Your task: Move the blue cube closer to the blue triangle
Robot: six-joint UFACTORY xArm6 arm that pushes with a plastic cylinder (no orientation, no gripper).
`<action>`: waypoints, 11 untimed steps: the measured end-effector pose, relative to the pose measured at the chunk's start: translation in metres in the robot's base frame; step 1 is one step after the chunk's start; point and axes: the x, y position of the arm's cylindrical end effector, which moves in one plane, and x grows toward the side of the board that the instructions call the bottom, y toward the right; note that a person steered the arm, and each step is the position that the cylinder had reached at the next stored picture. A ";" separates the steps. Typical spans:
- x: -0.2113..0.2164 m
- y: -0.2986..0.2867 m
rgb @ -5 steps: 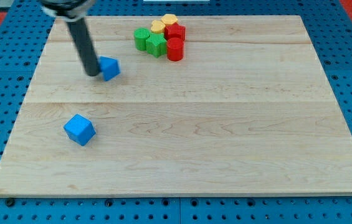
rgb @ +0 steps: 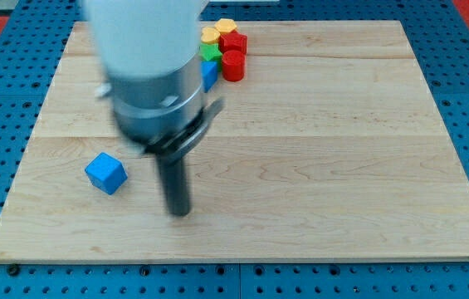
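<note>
The blue cube (rgb: 105, 173) lies at the board's lower left. My tip (rgb: 178, 213) is in motion just above the board, to the cube's right and a little lower, about a block's width clear of it. The arm's body, large and blurred, covers the upper-left middle of the board. A blue block, most likely the blue triangle (rgb: 209, 75), shows partly at the arm's right edge, just below a green block (rgb: 211, 52). The rest of it is hidden by the arm.
A cluster at the view's top centre holds two yellow blocks (rgb: 217, 31), two red blocks (rgb: 233, 54) and the green one. The wooden board (rgb: 342, 166) lies on a blue pegboard.
The arm has swung from the upper left down to the lower middle, right of the blue cube. The blue triangle now shows farther right, against the cluster. The blue cube has not moved.
</note>
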 end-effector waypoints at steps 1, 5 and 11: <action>-0.026 -0.100; -0.095 -0.013; -0.235 0.106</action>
